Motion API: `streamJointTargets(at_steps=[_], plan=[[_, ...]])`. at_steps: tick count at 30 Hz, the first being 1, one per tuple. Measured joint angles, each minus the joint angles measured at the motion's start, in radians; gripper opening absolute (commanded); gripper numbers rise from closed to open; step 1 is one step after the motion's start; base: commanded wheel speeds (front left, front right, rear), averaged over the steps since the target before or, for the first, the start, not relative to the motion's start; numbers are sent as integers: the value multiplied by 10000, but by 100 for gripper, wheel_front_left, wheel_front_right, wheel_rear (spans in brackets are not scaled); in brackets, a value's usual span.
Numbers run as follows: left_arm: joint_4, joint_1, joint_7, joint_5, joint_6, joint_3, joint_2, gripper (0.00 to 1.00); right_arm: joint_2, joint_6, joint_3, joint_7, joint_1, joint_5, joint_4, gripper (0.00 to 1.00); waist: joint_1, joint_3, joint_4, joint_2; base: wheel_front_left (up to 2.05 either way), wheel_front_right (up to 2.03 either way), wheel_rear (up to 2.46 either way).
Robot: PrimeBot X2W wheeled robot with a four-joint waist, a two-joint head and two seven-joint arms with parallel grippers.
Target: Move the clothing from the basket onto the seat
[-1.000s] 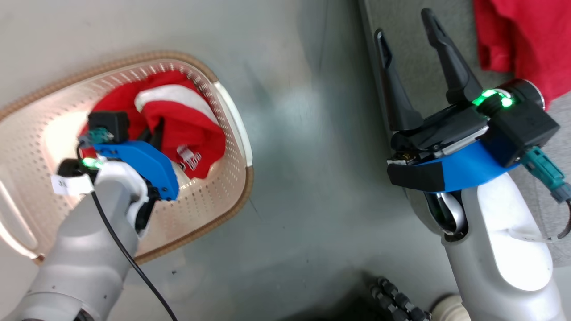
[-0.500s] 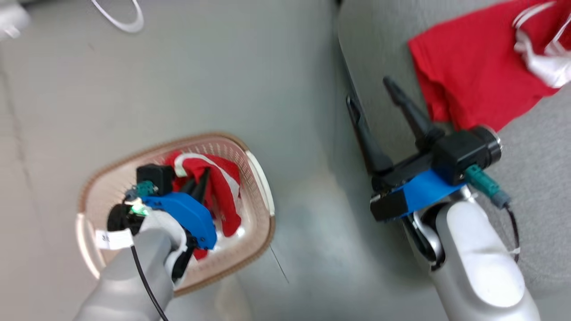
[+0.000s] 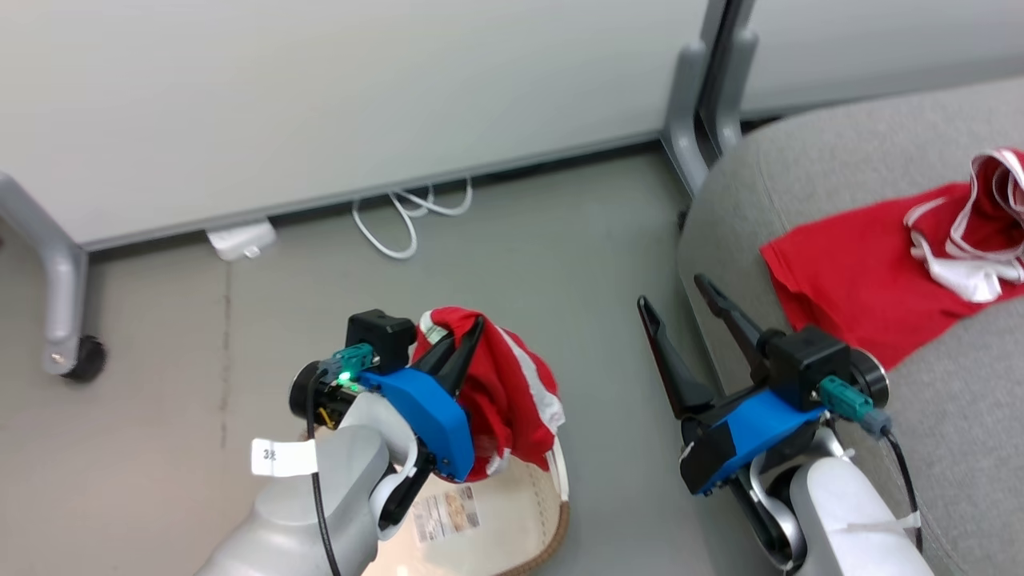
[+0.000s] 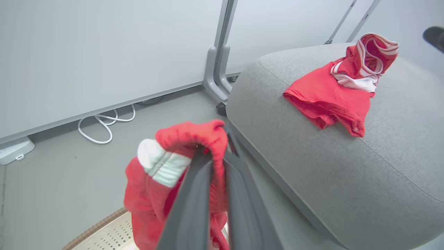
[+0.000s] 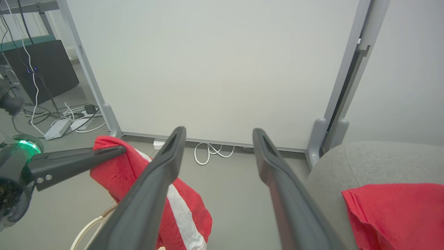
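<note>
My left gripper (image 3: 468,332) is shut on a red garment with white stripes (image 3: 512,392), which hangs from its fingertips above the cream basket (image 3: 552,512) at the bottom of the head view. In the left wrist view the cloth (image 4: 166,173) drapes over the closed fingers. Another red garment with white trim (image 3: 880,264) lies spread on the grey seat (image 3: 960,416) at the right. My right gripper (image 3: 676,292) stands open and holds nothing, by the seat's left edge.
A white partition panel (image 3: 320,104) on grey wheeled legs (image 3: 64,320) stands behind. A white cable loop (image 3: 408,220) and a white power strip (image 3: 240,238) lie on the grey floor at its foot. A grey post (image 3: 704,104) rises beside the seat.
My left gripper has lifted the red garment up out of the basket. The head camera has tilted up, so the partition and more of the seat have come into view.
</note>
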Motion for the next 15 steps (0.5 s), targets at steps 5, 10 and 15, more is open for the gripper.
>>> streamJointTargets(at_steps=[5,10,15], plan=[[-395,-321,-10,-46,0,-360,-81,0,4,0,67,222,512,107,4,100,0,-982,506,0,0,0,0],[-782,-745,19,-144,0,-577,-309,0,13,0,132,389,816,268,-98,100,1,-1701,883,0,0,0,0],[-951,-1196,100,-153,0,-802,-479,0,19,0,165,479,1059,360,-121,100,1,-2088,1045,0,0,0,0]])
